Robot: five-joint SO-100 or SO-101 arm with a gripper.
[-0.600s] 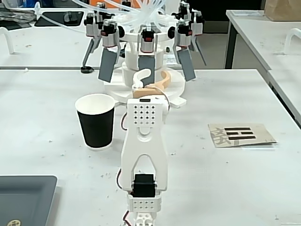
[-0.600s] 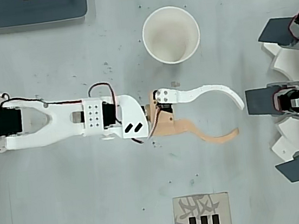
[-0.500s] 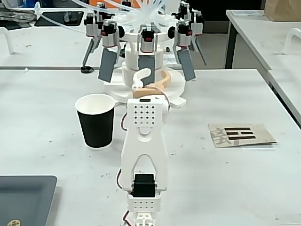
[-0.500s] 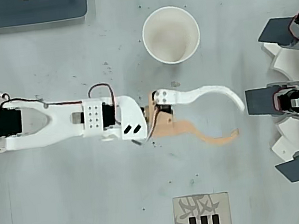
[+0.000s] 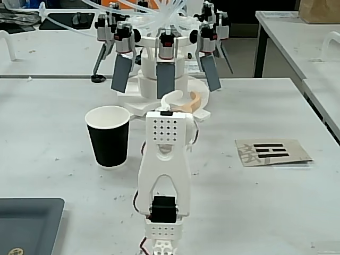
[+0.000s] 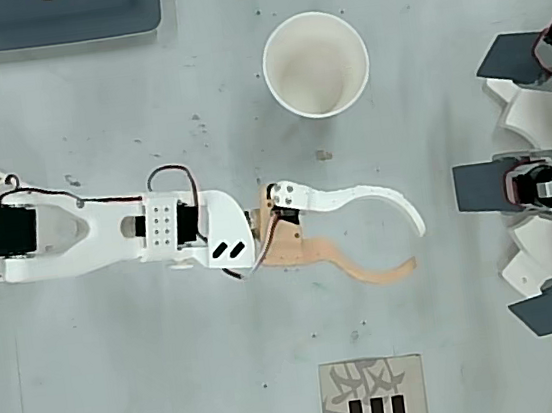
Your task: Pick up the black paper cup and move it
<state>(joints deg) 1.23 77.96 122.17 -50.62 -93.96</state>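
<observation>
The black paper cup [image 5: 108,136] stands upright on the white table, left of the arm in the fixed view; its outside is black, its inside and rim white. From above only its white inside [image 6: 316,64] shows, near the top centre. My gripper [image 6: 412,247] is open, one white finger and one orange finger spread apart with nothing between them. It sits below and to the right of the cup in the overhead view, apart from it. In the fixed view the gripper [image 5: 183,102] is mostly hidden behind the arm's white body.
A white multi-armed device with grey flaps [image 5: 164,64] stands at the table's far side, on the right edge [image 6: 540,179] from above. A card with black markings [image 5: 272,152] lies right of the arm. A dark grey tray [image 5: 26,223] sits at the near left corner.
</observation>
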